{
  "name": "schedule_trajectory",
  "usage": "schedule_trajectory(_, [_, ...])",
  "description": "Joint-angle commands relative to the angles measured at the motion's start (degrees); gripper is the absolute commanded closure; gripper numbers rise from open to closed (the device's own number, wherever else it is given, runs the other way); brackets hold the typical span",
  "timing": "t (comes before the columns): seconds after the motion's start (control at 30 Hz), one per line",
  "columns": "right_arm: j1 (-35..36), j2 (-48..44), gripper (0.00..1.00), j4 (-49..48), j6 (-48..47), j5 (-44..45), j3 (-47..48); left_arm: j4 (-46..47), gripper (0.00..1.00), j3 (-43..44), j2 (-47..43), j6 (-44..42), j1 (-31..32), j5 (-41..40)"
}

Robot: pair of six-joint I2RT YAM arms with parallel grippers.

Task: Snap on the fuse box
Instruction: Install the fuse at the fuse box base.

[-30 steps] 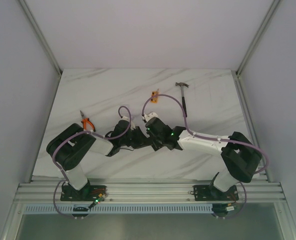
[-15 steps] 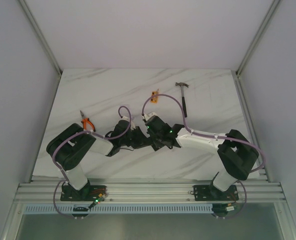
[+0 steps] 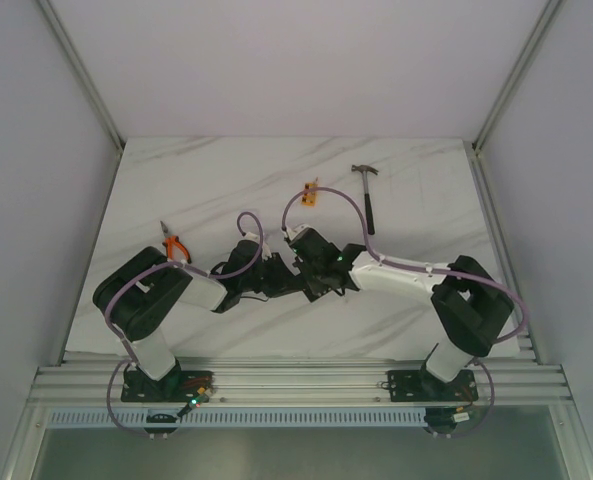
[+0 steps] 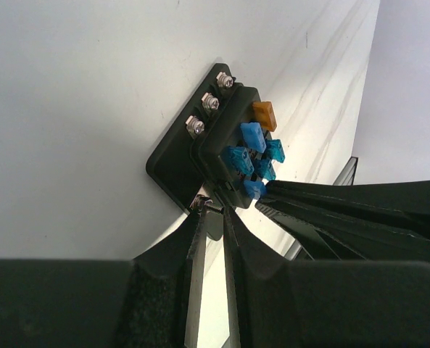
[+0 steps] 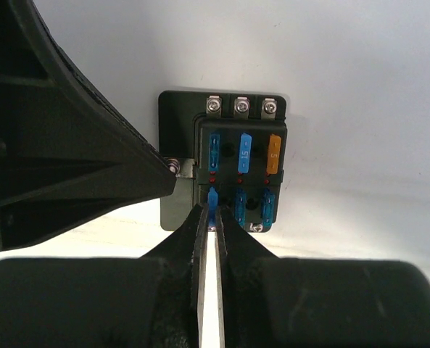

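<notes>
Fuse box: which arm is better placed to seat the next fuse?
Right, probably. The right gripper pinches a blue fuse at a near-row slot of the fuse box, while the left gripper clamps the metal side tab, apparently steadying the box.

The number 15 was on a blue fuse (image 5: 244,154) in the top row of the fuse box (image 5: 229,165). The marks on the other blue fuses were too small to read.
</notes>
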State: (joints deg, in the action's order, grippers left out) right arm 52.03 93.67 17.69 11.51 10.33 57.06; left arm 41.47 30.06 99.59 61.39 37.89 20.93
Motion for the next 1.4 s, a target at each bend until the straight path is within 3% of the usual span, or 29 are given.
schedule_trajectory(0.0, [-0.6,3.1,1.0,3.2,-2.1,-1.9,2.3,-1.4,0.75,0.7,-0.1,-0.8,0.2,-0.4])
schedule_trajectory(1.03, [-0.8,24.9,1.0,6.5,-2.9,-7.6,6.7,-1.8,0.76,0.0,-0.2,-0.3,0.1,-3.0])
schedule_trajectory(1.3, [0.3,17.4,1.0,8.1,3.0,-8.0,9.6,-5.1,0.71,-1.3,-5.2,-1.9,-0.1,-5.7])
schedule_trajectory(1.37, [0.9,16.3,0.88,9.2,5.8,-6.9,11.5,-6.7,0.68,-1.8,-7.6,-2.4,-0.1,-6.9])
